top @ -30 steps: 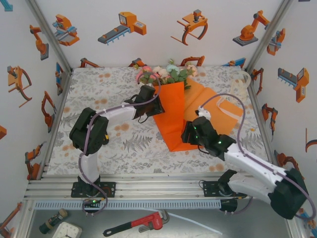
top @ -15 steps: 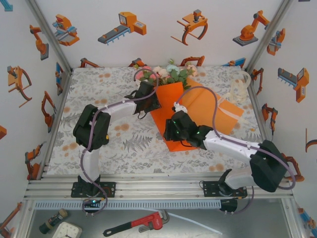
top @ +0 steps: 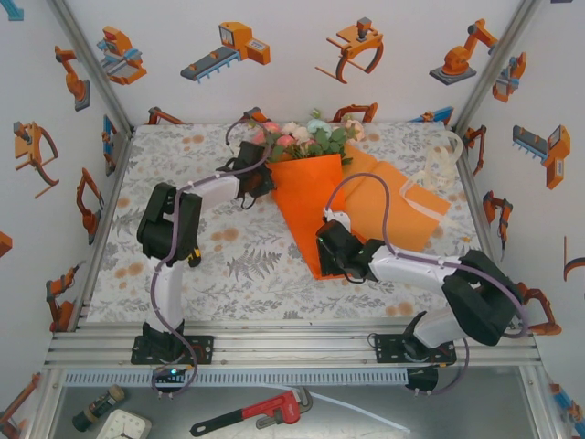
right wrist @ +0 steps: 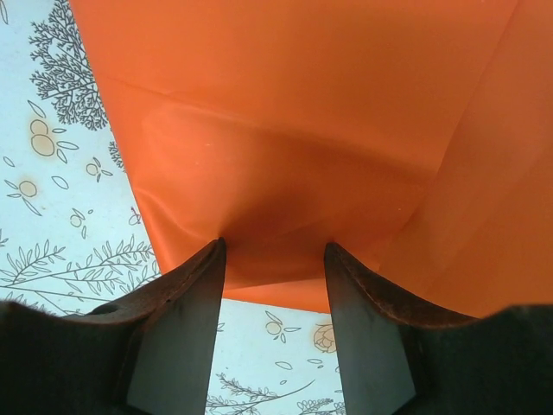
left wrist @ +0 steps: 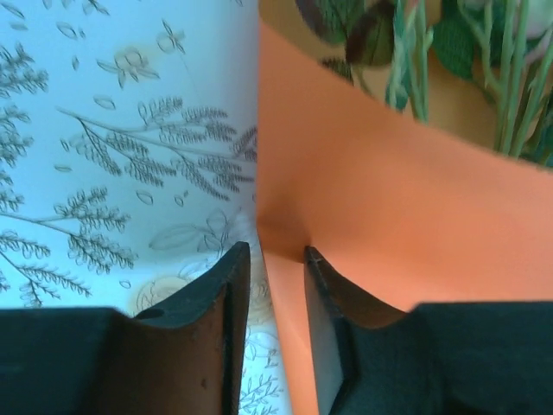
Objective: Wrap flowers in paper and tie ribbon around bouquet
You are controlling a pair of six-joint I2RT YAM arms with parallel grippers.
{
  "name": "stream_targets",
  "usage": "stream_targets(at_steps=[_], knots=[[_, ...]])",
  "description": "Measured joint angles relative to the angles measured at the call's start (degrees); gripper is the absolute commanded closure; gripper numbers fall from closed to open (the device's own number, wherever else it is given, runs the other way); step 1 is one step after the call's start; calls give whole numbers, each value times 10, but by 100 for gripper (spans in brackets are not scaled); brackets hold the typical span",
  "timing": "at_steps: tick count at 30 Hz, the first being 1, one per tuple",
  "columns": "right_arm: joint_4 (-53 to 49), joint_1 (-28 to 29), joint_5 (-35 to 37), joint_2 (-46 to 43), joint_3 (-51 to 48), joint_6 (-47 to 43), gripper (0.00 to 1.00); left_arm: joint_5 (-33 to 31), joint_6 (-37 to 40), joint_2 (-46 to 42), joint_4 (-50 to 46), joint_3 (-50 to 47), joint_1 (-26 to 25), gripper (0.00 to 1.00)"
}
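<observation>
The orange paper [top: 315,197] lies folded into a cone over the flowers [top: 306,137], whose pink, white and green heads stick out at its far end. My left gripper [top: 265,179] is at the cone's upper left edge. In the left wrist view its jaws [left wrist: 275,255] stand narrowly open, with the paper's [left wrist: 406,199] edge running between them and green stems [left wrist: 510,78] beyond. My right gripper [top: 322,249] is at the cone's narrow near end. Its half-open jaws [right wrist: 275,246] rest their tips on the paper [right wrist: 294,112]. The cream ribbon [top: 444,157] lies at the right.
An unfolded flap of the paper [top: 407,206] spreads to the right of the cone. White walls with aluminium posts [top: 96,64] close in the printed tablecloth [top: 201,265]. A red pipe wrench [top: 260,412] lies beyond the front rail.
My right gripper has swung left onto the cone's near end. My left gripper has pulled left and back along the paper's edge, its jaws narrowing, and the folded flap now reaches further left.
</observation>
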Motion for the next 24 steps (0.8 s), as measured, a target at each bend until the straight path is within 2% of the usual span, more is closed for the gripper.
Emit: stream_targets(at_steps=[10, 16, 21, 24], knots=[[-46, 0, -37, -53, 83, -23, 49, 23, 9, 26, -3, 79, 42, 71], [-22, -3, -40, 16, 140, -24, 49, 35, 30, 60, -14, 137, 78, 71], [-24, -16, -36, 87, 142, -28, 49, 38, 33, 45, -26, 119, 102, 69], [-25, -21, -34, 104, 132, -30, 49, 49, 31, -30, -21, 32, 107, 69]])
